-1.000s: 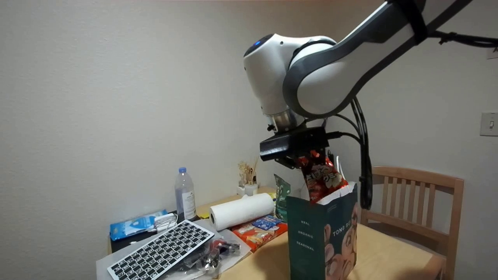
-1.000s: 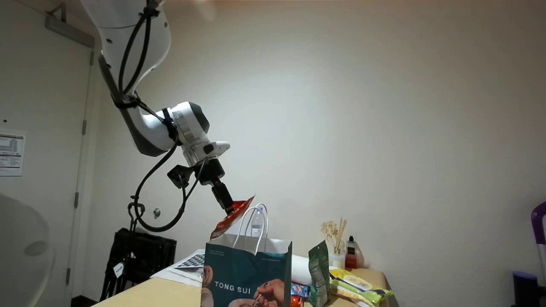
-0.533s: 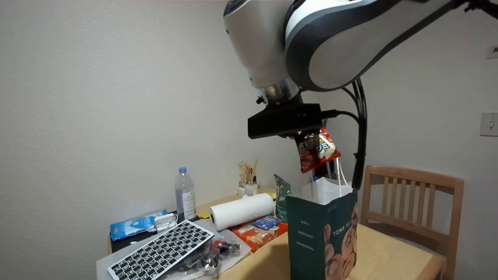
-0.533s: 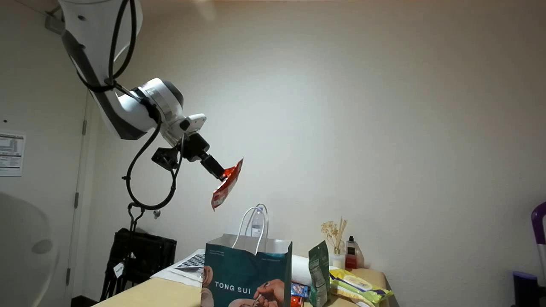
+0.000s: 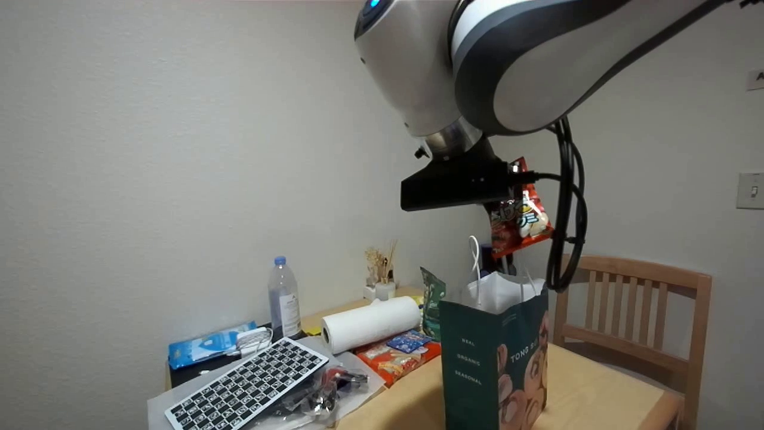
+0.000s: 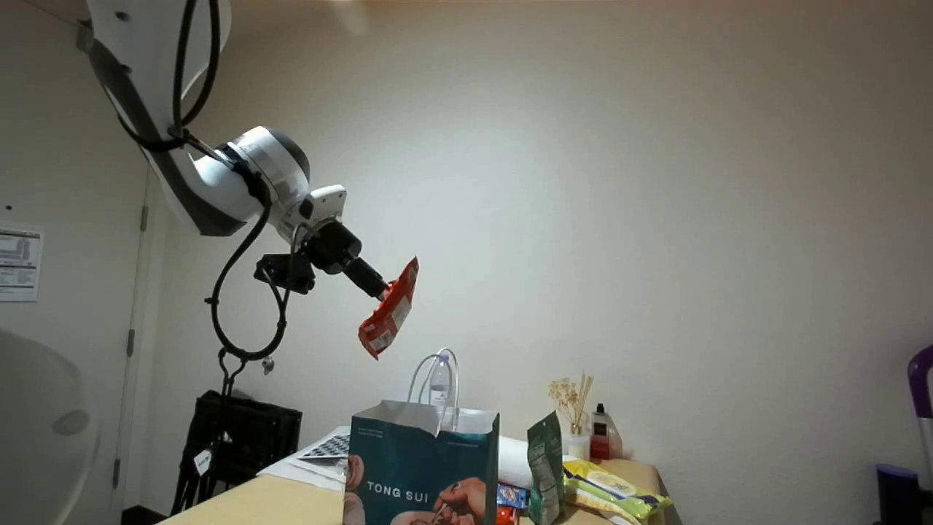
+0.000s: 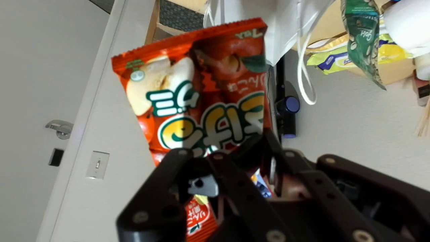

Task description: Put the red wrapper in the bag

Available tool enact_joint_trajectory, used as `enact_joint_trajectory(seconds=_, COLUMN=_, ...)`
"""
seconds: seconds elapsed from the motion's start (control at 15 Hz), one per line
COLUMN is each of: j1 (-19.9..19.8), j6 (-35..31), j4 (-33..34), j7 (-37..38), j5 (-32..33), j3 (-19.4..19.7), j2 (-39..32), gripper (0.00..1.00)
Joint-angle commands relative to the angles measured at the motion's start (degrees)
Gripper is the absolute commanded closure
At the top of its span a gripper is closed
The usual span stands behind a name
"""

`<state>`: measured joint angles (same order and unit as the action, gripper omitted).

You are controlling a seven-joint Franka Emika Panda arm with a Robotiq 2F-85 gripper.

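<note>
We get glossy, crinkled plastic film on the red wrapper (image 7: 198, 90); matt, lightly creased paper on the gift bag (image 6: 419, 463); clear smooth plastic for the bottle (image 5: 283, 298); soft matt paper, paper towel roll (image 5: 373, 324). Smooth wood: table (image 5: 597, 388), chair (image 5: 641, 267). We read the arm shell (image 5: 412, 77) as smooth plastic, collar (image 5: 452, 139) shiny metal, wall (image 5: 179, 149) matt, slightly rough.

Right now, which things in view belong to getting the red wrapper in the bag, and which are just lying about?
Part of the job:
red apple-printed wrapper
teal TONG SUI paper bag
pincer, shut on the wrapper

Just lying about:
paper towel roll
blue-capped plastic bottle
flat orange-red packet
checkered board
green pouch
</note>
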<state>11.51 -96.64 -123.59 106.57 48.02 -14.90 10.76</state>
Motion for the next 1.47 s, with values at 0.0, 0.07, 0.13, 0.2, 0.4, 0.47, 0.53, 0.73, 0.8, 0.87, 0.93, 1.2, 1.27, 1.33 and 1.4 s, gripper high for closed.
enact_joint_trajectory(seconds=0.0, j1=-1.3, j6=-4.0, j4=-0.8, j7=2.6, j5=0.7, j3=1.7, j2=-2.9, gripper=0.99)
enact_joint_trajectory(seconds=0.07, j1=-1.5, j6=-5.2, j4=-0.5, j7=2.4, j5=0.8, j3=2.3, j2=-4.1, gripper=0.99)
enact_joint_trajectory(seconds=0.13, j1=-1.6, j6=-7.4, j4=0.2, j7=1.7, j5=0.5, j3=2.9, j2=-5.7, gripper=0.99)
enact_joint_trajectory(seconds=0.2, j1=-1.8, j6=-9.2, j4=0.6, j7=1.4, j5=0.4, j3=3.4, j2=-6.8, gripper=0.99)
enact_joint_trajectory(seconds=0.4, j1=-1.8, j6=-14.2, j4=3.1, j7=-0.3, j5=0.6, j3=4.3, j2=-10.7, gripper=0.99)
enact_joint_trajectory(seconds=0.47, j1=-1.7, j6=-15.4, j4=3.8, j7=-0.7, j5=0.5, j3=4.5, j2=-11.7, gripper=0.99)
enact_joint_trajectory(seconds=0.53, j1=-1.6, j6=-16.1, j4=4.9, j7=-1.3, j5=0.4, j3=4.5, j2=-12.8, gripper=0.99)
enact_joint_trajectory(seconds=0.73, j1=-1.6, j6=-18.1, j4=6.7, j7=-2.4, j5=-0.6, j3=5.0, j2=-14.8, gripper=0.99)
enact_joint_trajectory(seconds=0.8, j1=-1.6, j6=-18.6, j4=6.7, j7=-2.8, j5=-1.6, j3=5.1, j2=-14.9, gripper=0.99)
enact_joint_trajectory(seconds=0.87, j1=-1.6, j6=-18.3, j4=6.8, j7=-3.2, j5=-2.2, j3=5.1, j2=-15.2, gripper=0.99)
enact_joint_trajectory(seconds=0.93, j1=-1.5, j6=-17.7, j4=5.8, j7=-3.4, j5=-2.8, j3=5.2, j2=-14.6, gripper=0.99)
enact_joint_trajectory(seconds=1.2, j1=-1.9, j6=-18.0, j4=2.2, j7=-2.3, j5=-6.5, j3=5.9, j2=-13.0, gripper=0.99)
enact_joint_trajectory(seconds=1.27, j1=-1.9, j6=-18.2, j4=1.8, j7=-2.6, j5=-7.7, j3=6.1, j2=-12.9, gripper=0.99)
enact_joint_trajectory(seconds=1.33, j1=-1.5, j6=-17.8, j4=2.5, j7=-3.8, j5=-8.9, j3=5.8, j2=-12.9, gripper=0.99)
enact_joint_trajectory(seconds=1.4, j1=-1.2, j6=-16.9, j4=4.1, j7=-1.0, j5=-6.3, j3=6.0, j2=-15.1, gripper=0.96)
